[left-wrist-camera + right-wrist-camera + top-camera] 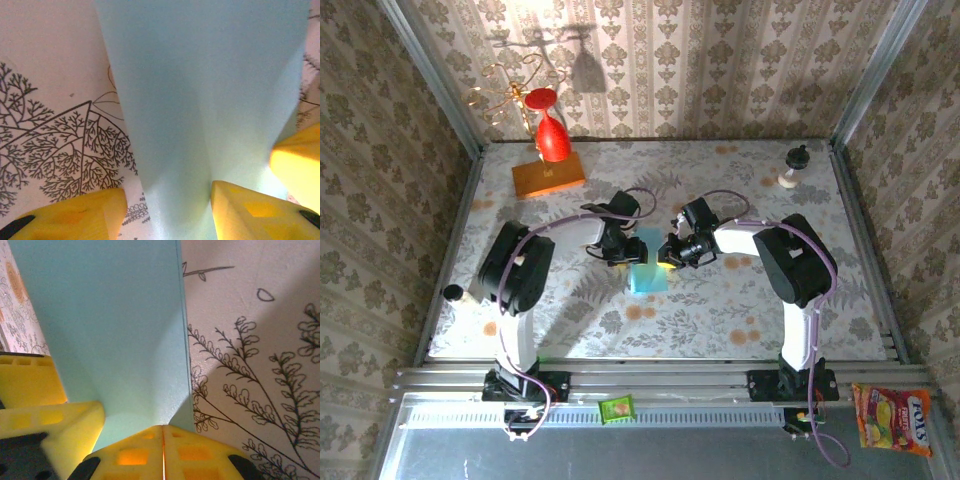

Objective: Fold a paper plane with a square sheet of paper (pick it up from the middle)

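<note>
Nearby, at mid-bench, we see the thin light-blue square sheet of paper [648, 275] lying on the floral bench [740, 300]. Our left yellow fingers [625, 250] stand half open astride it, gripping nothing, while our right yellow fingers [163, 442] are pinched together on its edge. Beyond, an orange rectangular block [548, 177] sits well apart.

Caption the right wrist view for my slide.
Right gripper pinches a light-blue paper sheet over the leaf-print table.
</note>
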Controlling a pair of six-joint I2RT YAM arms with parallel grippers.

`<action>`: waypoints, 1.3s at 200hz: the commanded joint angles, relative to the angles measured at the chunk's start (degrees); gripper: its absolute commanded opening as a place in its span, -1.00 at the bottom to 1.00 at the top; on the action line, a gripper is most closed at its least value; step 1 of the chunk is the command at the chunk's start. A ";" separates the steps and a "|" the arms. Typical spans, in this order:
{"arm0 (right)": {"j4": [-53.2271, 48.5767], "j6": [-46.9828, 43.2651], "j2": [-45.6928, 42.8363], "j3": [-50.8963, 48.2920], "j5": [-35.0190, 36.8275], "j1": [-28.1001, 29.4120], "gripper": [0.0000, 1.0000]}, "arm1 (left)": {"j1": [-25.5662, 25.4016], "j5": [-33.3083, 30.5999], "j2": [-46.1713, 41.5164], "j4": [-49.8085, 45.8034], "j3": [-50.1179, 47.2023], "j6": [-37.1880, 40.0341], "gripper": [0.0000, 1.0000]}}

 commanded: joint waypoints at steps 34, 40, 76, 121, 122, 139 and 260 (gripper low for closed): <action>-8.58 -2.47 3.92 -3.98 9.44 -0.27 -0.80 | 2.04 -2.17 -11.91 6.54 -4.50 -5.09 0.14; -8.83 -2.54 4.09 -3.98 9.64 -0.25 -0.80 | 2.03 -1.81 -12.93 7.37 -4.99 -5.61 0.13; -9.54 -2.56 4.28 -3.80 10.55 -0.23 -0.80 | -1.36 2.19 -13.93 11.89 -5.59 -7.74 -0.03; -11.41 -2.76 4.69 -3.11 10.90 -0.23 -0.83 | -2.51 6.48 -7.69 16.36 -6.61 -12.09 -0.46; -11.41 -2.80 4.71 -3.15 10.90 -0.25 -0.83 | -2.52 6.57 -7.60 16.51 -6.63 -12.11 -0.48; -11.88 -2.83 4.57 -3.09 11.24 -0.23 -0.83 | -2.20 7.61 -6.32 18.02 -7.52 -12.92 -0.57; -13.65 -2.99 5.78 -2.31 11.69 -0.18 -0.85 | -1.30 10.92 -1.05 17.80 -8.14 -10.11 -0.77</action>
